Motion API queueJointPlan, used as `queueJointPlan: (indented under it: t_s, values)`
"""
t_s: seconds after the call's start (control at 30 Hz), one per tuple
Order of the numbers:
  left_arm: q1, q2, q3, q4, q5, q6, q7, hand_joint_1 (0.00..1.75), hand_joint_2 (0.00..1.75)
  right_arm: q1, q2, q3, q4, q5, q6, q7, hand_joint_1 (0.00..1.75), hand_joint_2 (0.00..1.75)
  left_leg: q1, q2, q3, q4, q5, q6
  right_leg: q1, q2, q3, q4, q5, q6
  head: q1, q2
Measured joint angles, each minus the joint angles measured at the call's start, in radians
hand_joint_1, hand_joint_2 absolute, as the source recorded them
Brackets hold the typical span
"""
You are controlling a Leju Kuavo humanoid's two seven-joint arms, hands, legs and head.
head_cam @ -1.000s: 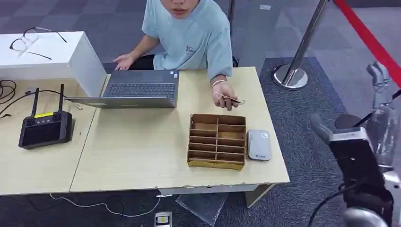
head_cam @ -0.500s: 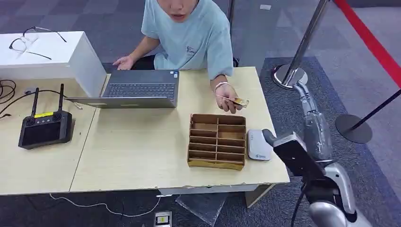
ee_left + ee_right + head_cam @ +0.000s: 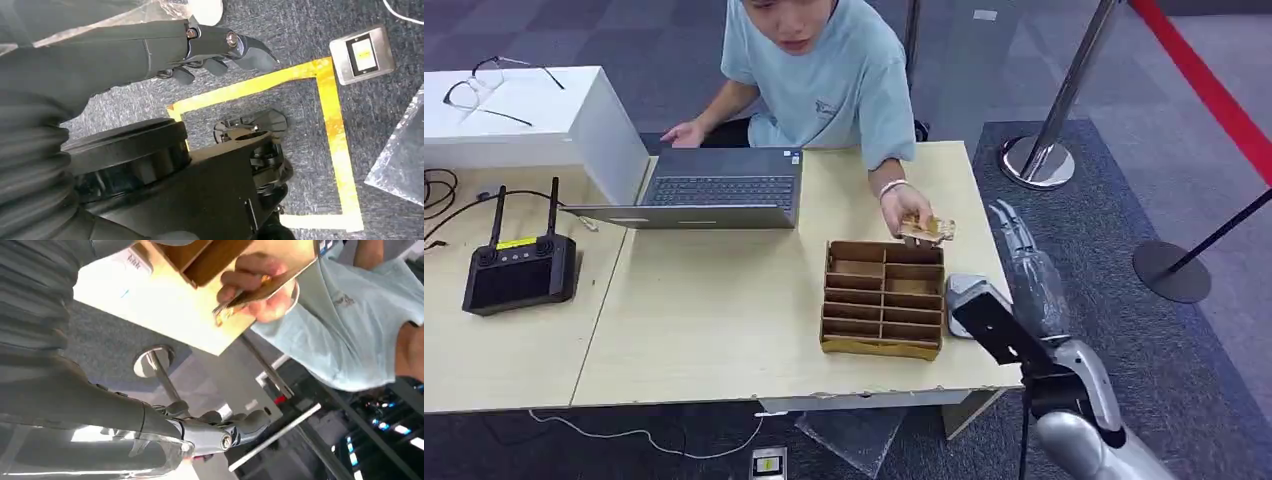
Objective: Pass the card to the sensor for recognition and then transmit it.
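A person across the table pinches the brown card (image 3: 927, 229) (image 3: 250, 294) at the far right corner of the cardboard organizer (image 3: 884, 297). My right hand (image 3: 1022, 255) (image 3: 215, 432) hangs open and holds nothing, with its fingers stretched out. It sits just off the table's right edge, a little right of the card and not touching it. The grey card sensor (image 3: 965, 291) (image 3: 131, 264) lies right of the organizer, partly hidden behind my right wrist. My left hand (image 3: 220, 50) hangs over the carpet with nothing in its loosely bent fingers.
A laptop (image 3: 719, 190) and a black controller (image 3: 519, 272) sit on the tables to the left. A white box (image 3: 524, 115) carries glasses. Stanchion bases (image 3: 1036, 160) and a red belt stand on the carpet to the right. Yellow floor tape (image 3: 330, 125) lies below.
My right arm has swung in from the far right to the table's right edge, hand reaching toward the card. The person has brought the card nearer the organizer and tilted it.
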Motion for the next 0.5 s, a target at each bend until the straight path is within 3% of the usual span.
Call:
queueJointPlan:
  t_s: [0.5]
  values:
    - [0.000,0.002,-0.020,0.001,-0.014,-0.003,0.001,0.00,1.75,-0.071,0.061,0.066,0.134,-0.012,-0.006,-0.032,0.00,1.75,0.000,0.000,0.000,0.000,0.000,0.000,0.000,0.000,0.000,0.000,0.000,0.000,0.000,0.000]
